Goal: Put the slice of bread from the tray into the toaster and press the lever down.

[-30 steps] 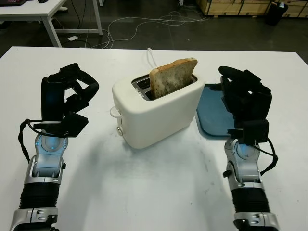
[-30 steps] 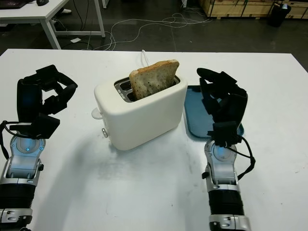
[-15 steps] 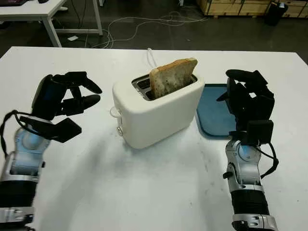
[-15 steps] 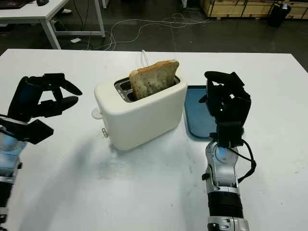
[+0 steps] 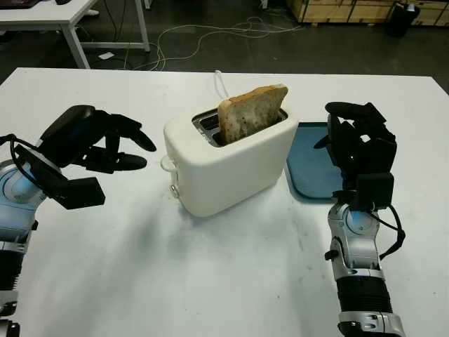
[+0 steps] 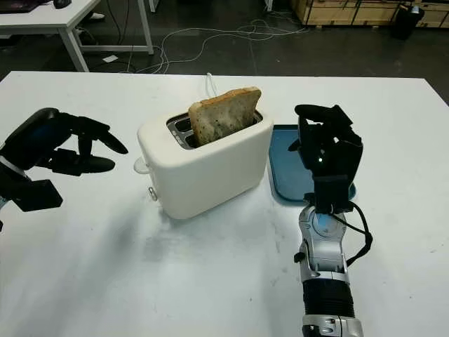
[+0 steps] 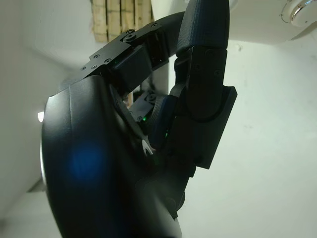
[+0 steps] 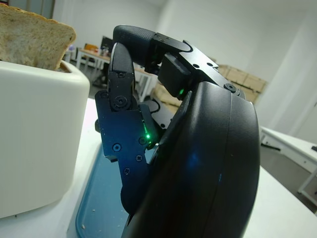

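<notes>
From the left eye view, the left hand is hovering over the white bench, holding nothing, its fingers stretched out apart and aiming at the cream toaster just ahead of their tips. The slice of bread is sitting upright in the toaster's slot, its top half poking out. Behind the bench, cables are trailing over a dark floor.

In the right eye view, the right hand is standing upright, empty, fingers curled, and the blue tray is lying right behind it, beside the toaster.

The left wrist view is putting the left hand's black shell up close, with the toaster's lever knob just past the fingertips.

In the right wrist view, the right hand's fingers are pointing up beside the toaster wall, bread above, tray beneath.
</notes>
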You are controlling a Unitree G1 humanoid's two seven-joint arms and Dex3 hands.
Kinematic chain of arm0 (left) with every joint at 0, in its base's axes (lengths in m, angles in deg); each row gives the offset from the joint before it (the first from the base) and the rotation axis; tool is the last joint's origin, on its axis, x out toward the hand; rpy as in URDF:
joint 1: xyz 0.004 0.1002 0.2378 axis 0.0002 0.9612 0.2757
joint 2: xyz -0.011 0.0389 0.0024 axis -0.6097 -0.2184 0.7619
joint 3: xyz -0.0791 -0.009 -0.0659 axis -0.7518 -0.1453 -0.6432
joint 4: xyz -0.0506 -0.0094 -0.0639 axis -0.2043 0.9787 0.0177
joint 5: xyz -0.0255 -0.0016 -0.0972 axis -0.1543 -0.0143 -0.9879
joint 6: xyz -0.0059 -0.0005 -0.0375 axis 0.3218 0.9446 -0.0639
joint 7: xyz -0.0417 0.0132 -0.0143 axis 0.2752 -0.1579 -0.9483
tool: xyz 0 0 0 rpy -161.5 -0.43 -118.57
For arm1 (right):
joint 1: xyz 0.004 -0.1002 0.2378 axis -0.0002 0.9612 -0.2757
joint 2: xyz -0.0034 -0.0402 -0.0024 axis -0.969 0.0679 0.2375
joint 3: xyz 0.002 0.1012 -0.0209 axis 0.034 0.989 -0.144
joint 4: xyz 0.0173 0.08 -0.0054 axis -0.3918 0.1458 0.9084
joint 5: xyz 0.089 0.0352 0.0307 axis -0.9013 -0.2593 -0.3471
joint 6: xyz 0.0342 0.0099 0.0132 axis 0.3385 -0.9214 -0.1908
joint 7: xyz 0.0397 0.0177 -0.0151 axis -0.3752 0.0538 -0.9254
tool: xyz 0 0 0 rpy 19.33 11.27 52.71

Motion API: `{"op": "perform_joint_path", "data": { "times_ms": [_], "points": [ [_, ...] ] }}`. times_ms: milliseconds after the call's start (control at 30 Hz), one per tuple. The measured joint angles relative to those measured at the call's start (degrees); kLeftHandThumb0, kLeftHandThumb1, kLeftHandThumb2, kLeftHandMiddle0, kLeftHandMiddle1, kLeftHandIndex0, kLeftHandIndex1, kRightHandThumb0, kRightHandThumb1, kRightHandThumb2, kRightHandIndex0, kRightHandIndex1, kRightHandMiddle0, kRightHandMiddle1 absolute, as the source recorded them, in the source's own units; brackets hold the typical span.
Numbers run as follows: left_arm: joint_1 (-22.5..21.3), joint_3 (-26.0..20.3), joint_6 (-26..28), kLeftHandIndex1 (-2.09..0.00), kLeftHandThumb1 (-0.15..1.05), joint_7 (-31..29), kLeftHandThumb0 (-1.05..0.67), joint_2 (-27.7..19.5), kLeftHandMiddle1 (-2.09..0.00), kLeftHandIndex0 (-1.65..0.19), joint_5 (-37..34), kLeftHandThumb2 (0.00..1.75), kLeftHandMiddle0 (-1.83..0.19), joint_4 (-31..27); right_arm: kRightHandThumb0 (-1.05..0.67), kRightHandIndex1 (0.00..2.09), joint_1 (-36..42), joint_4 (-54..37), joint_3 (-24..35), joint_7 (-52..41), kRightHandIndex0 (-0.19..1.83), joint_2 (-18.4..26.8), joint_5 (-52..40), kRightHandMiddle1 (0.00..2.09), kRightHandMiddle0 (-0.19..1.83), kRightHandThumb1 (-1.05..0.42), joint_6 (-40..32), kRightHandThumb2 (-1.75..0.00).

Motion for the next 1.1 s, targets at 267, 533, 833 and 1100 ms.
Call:
{"op": "perform_joint_path", "data": {
  "times_ms": [267, 533, 833, 1100],
  "points": [
    [-1.12, 0.77, -3.04, -0.33, 0.92, 0.00, -0.97, 0.04, -1.72, -1.02, 0.00, 0.34, -0.93, 1.80, -0.42, 1.60, 0.04, -0.01, -0.28, -0.89, 1.01, -0.12, -0.08, 1.07, 0.94, -0.92, -2.66, -0.22],
    [-1.16, 1.54, -5.17, -0.35, 0.92, 0.01, -0.95, 0.43, -1.75, -1.01, 0.00, 0.34, -0.93, 3.45, -0.46, 1.60, 0.04, 0.00, -0.50, -1.63, 1.04, -0.12, -0.08, 1.11, 0.94, -0.92, -2.69, -0.26],
    [-2.11, 2.67, -6.30, -0.36, 0.92, -0.03, -0.95, 0.45, -1.75, -1.01, -0.01, 0.32, -0.94, 5.12, -0.47, 1.56, 0.04, 0.00, -0.55, -1.53, 1.05, -0.12, -0.06, 1.12, 0.96, -0.92, -3.26, -0.28],
    [-3.08, 3.77, -6.98, -0.34, 0.92, -0.25, -0.95, 0.46, -1.74, -1.03, -0.10, 0.30, -0.95, 6.84, -0.48, 1.56, 0.04, -0.02, -0.48, -1.41, 1.05, -0.13, -0.03, 1.09, 0.98, -0.92, -3.87, -0.26]
  ]
}}
